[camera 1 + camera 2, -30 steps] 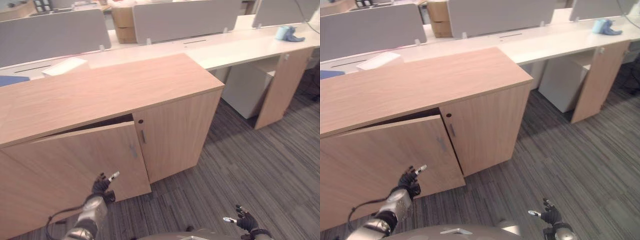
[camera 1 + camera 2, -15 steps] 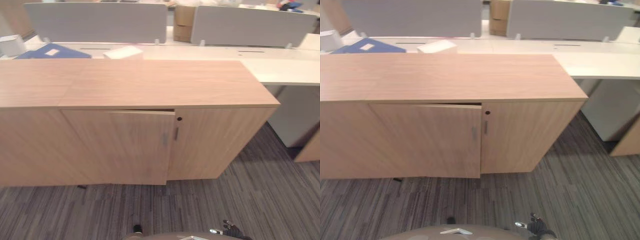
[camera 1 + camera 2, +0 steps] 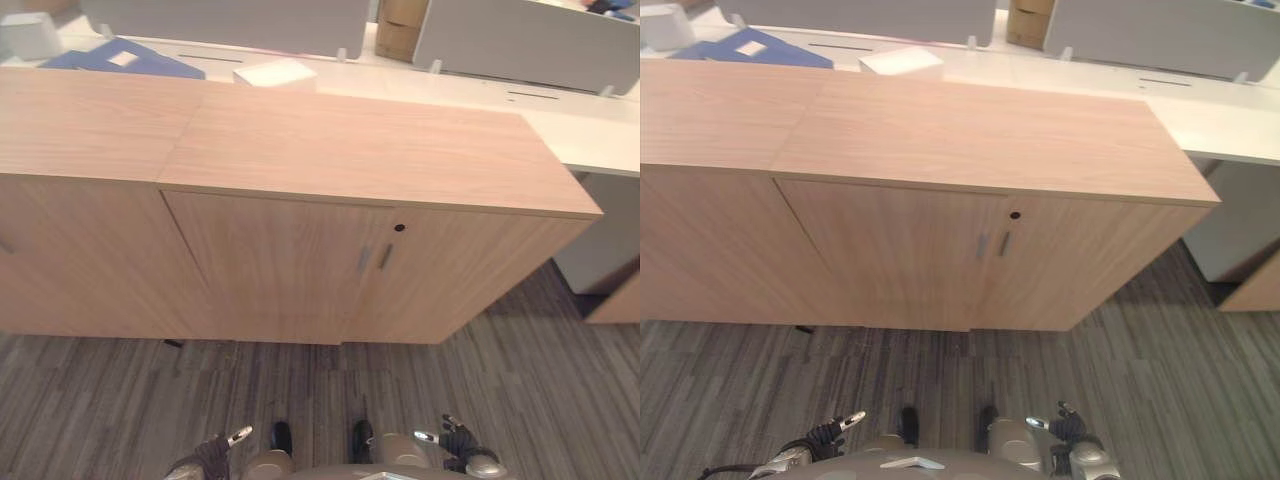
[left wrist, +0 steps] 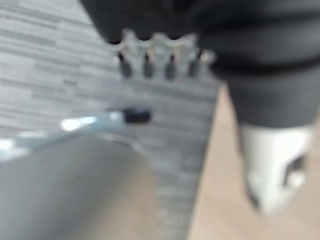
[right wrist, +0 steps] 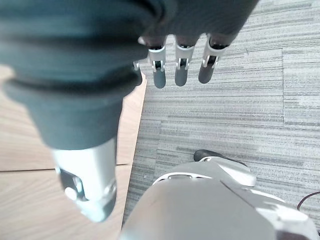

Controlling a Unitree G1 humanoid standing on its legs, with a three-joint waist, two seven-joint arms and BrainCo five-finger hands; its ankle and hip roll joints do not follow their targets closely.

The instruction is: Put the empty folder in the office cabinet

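The wooden office cabinet stands in front of me with both doors flush and shut. Its two slim handles meet in the middle, under a small keyhole. A blue folder lies on the white desk behind the cabinet's left part. My left hand hangs low at the bottom edge of the eye views, fingers relaxed and empty. My right hand hangs low on the other side, its fingers straight over the carpet and holding nothing.
A white flat box lies on the desk next to the folder. Grey partition screens line the desk's far side. A second cabinet unit adjoins on the left. Grey striped carpet spreads before the cabinet.
The camera has swung to face the cabinet squarely. The left door, ajar a second ago, now sits shut. My left hand has dropped from the door to my side.
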